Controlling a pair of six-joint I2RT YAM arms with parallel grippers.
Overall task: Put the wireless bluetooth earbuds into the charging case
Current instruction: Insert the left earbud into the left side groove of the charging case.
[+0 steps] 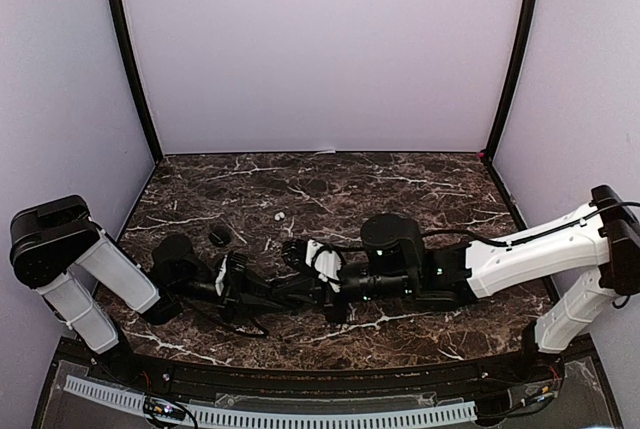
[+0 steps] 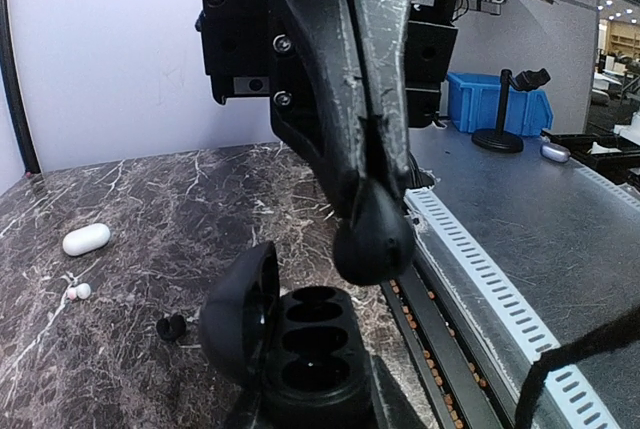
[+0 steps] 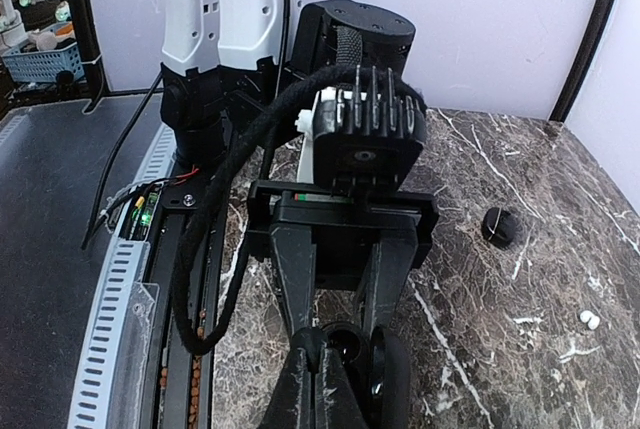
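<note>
**Just above the open case, a pinched black bud**

We see the right gripper [image 2: 370, 211] reaching down from the top of the left wrist view. Its two tapered, scuffed black fingers are pressed together on a black bud [image 2: 372, 244], a glossy rounded bead that bulges past their tips. The bud hangs just above the black case [image 2: 318, 321], apart from it as far as we can tell.

The case is a smooth oval shell of dark plastic. Its domed lid [image 2: 238, 314] stands swung open to one side, and the oval wells sunk in its upper face look upward. The left gripper [image 3: 345, 349] is clamped on this case from both sides.

The other buds lie on the table [image 1: 400, 179], a dark brown marble-look top with thin white veins. A white pair [image 2: 78, 292], tiny and shiny, lies close together, and a second black bud [image 2: 172, 327], curled like a bean, lies near the lid. A white case [image 2: 86, 239], a smooth closed pebble, rests just beyond the white pair.

From the right wrist we also make out a small round black piece [image 3: 500, 226] on the marble. What it is we cannot tell.
</note>
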